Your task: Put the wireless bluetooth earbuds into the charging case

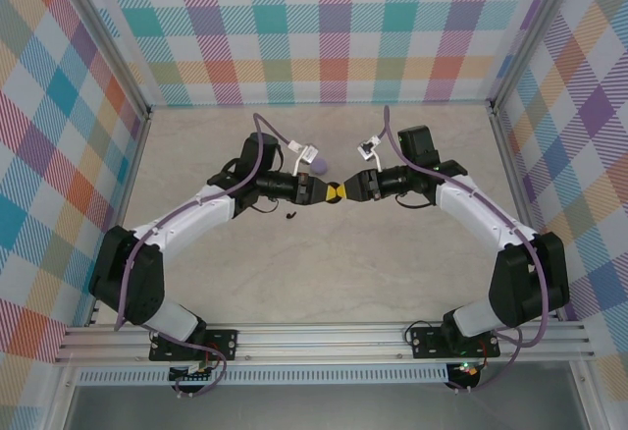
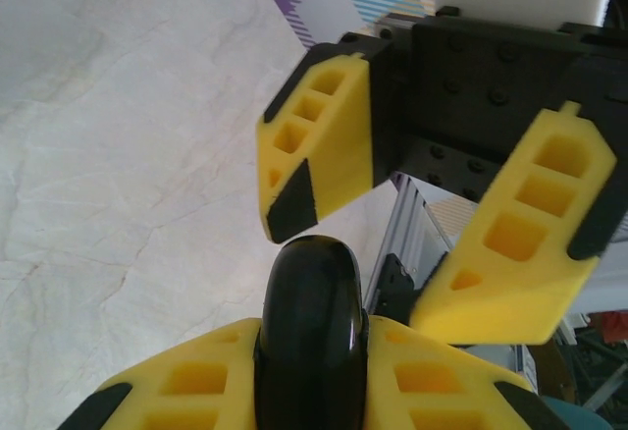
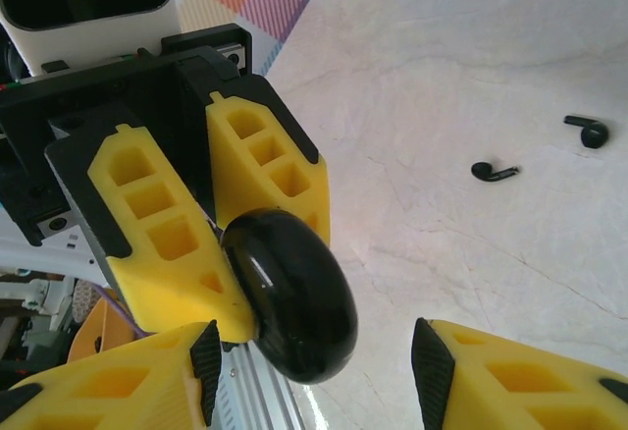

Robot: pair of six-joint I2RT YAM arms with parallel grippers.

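1. The black charging case (image 3: 294,297) looks closed; what it contains cannot be told.
2. The left gripper (image 2: 312,351) is clamped on the case.
3. The right gripper (image 3: 316,361) has its jaws apart, flanking the case.
4. Two black earbuds (image 3: 494,171) lie on the table (image 3: 471,47).

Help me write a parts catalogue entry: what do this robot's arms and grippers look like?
The left arm and right arm have white links between black joint housings, each with a lilac cable alongside. The left gripper and right gripper carry yellow wedge-shaped fingers with square hollow cells and black tip pads.
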